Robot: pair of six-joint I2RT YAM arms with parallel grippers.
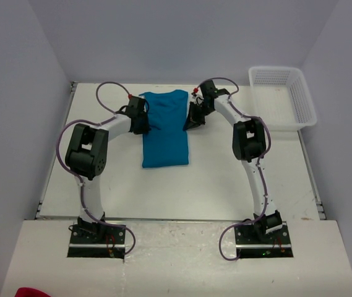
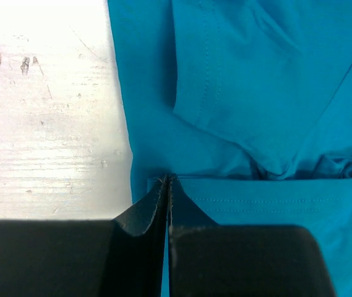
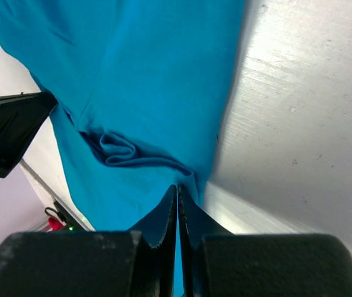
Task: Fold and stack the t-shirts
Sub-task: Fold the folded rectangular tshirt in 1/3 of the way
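Between left end effector [image 1: 146, 124] and right end effector [image 1: 192, 121] lies the t-shirt [image 1: 165, 133], each side edge pinched tight.

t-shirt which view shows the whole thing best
Top external: the whole t-shirt shows there as a long folded strip. Left wrist shows only its edge and a folded-in sleeve; right wrist a large part of it, but not the whole.

Plain teal-blue t-shirt [image 1: 165, 130], white table [image 1: 225, 179], white lattice basket [image 1: 304, 99], purple arm cables [image 1: 58, 145].
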